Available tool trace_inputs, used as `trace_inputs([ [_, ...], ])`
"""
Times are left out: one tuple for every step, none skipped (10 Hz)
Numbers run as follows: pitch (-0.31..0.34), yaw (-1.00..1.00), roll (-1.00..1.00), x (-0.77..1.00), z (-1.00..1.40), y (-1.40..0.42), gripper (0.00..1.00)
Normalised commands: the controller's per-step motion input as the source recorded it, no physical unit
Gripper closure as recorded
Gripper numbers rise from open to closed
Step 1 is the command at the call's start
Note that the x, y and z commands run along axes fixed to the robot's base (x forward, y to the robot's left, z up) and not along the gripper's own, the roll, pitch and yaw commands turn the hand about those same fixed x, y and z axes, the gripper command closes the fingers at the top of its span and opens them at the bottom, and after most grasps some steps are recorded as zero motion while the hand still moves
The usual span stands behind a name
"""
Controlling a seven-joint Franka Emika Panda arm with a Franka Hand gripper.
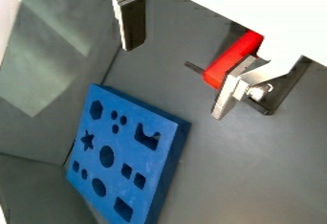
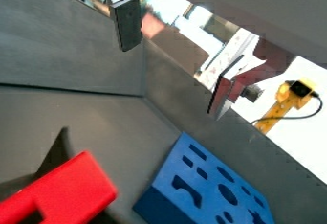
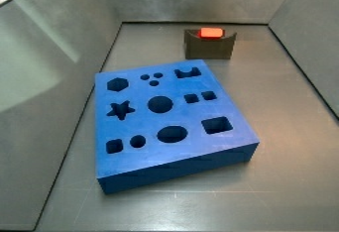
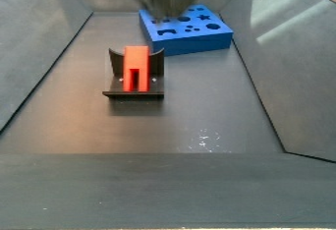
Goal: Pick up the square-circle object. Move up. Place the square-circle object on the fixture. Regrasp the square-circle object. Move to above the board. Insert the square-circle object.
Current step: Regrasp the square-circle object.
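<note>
In a side view the board (image 3: pixel 169 117), a thick blue slab with star, round, square and hexagon holes, lies flat on the dark table (image 3: pixel 284 191), taking up the left and middle of the floor. To its right and further back stands the fixture (image 3: pixel 212 44), well apart from the board, with the square-circle object (image 3: pixel 209 33) resting on top of it. In a side view the red-orange piece (image 4: pixel 136 67) lies lengthwise in the dark cradle (image 4: pixel 134 85), with the blue slab (image 4: pixel 188 29) behind and to the right. In a wrist view the claw (image 1: pixel 179 57) hangs above the table with its plates spread apart and nothing clamped between them; both fingers show clearly.
</note>
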Motion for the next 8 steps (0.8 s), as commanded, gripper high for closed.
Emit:
trace_inputs([
  [0.013, 0.02, 1.00, -0.11, 0.12, -0.35, 0.00],
  [0.011, 0.02, 1.00, -0.08, 0.08, -0.24, 0.00],
  [0.011, 0.02, 1.00, -0.04, 0.05, -0.07, 0.00],
  [0.012, 0.02, 1.00, -0.03, 0.04, -0.05, 0.00],
  [0.009, 0.02, 1.00, -0.02, 0.01, -0.05, 0.00],
  [0.005, 0.02, 1.00, -0.03, 0.01, -0.04, 0.00],
  [-0.001, 0.02, 1.00, -0.04, 0.01, -0.03, 0.00],
  [-0.004, 0.02, 1.00, -0.04, 0.01, -0.03, 0.00],
])
